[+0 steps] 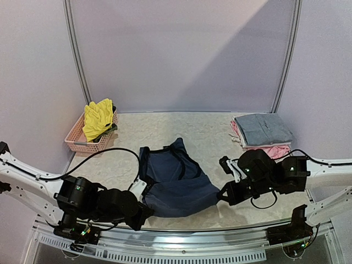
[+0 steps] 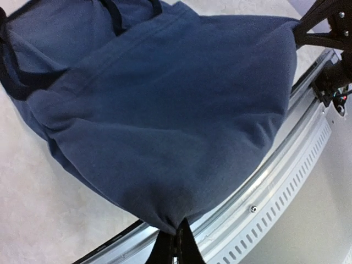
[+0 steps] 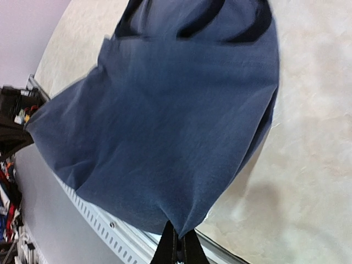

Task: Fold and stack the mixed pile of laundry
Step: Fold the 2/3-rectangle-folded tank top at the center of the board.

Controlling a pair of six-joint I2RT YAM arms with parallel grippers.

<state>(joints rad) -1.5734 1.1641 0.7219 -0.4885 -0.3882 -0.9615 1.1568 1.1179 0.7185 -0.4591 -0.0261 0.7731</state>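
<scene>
A navy blue top [image 1: 176,179] with dark straps lies spread in the middle of the table, its near edge lifted. My left gripper [image 1: 144,212] is shut on its near left corner, and the cloth bunches into the closed jaws in the left wrist view [image 2: 175,228]. My right gripper [image 1: 223,195] is shut on the near right corner, seen pinched in the right wrist view [image 3: 180,235]. A bright yellow garment [image 1: 98,118] hangs over the pink basket [image 1: 77,142] at the far left. Folded grey trousers [image 1: 263,128] rest on pink and white pieces [image 1: 270,149] at the far right.
The metal rail [image 1: 181,234] with its slotted strip runs along the table's near edge, right under the held cloth. A black cable [image 1: 104,154] loops from the left arm across the table. Grey walls close the back and sides.
</scene>
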